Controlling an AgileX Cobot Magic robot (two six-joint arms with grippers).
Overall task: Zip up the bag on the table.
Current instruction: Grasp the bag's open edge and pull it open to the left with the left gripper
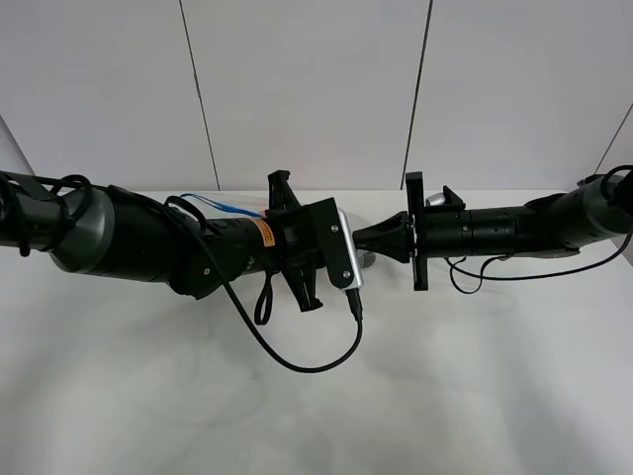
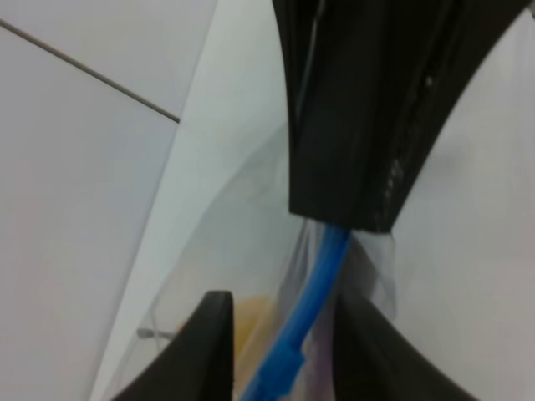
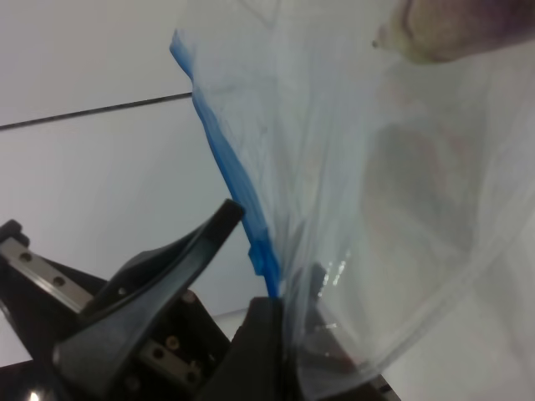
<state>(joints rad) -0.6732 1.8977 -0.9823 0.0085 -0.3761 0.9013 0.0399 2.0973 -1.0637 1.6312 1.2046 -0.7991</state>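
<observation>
Two tools on the bag [image 3: 376,167]: right tool [image 3: 255,259] pinches the blue zipper strip [image 2: 322,267], left tool [image 2: 284,301] straddles it narrowly (not clamped). Loose straddle may leave sections unsealed.

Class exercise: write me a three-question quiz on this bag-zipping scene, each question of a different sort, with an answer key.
1. True or false: the bag is empty.
2. The zipper strip is: A red, B blue, C green.
3. Fill in: the white surface below the bag is the ___.

Key:
1. False; purple produce shows through it.
2. B.
3. table.
</observation>
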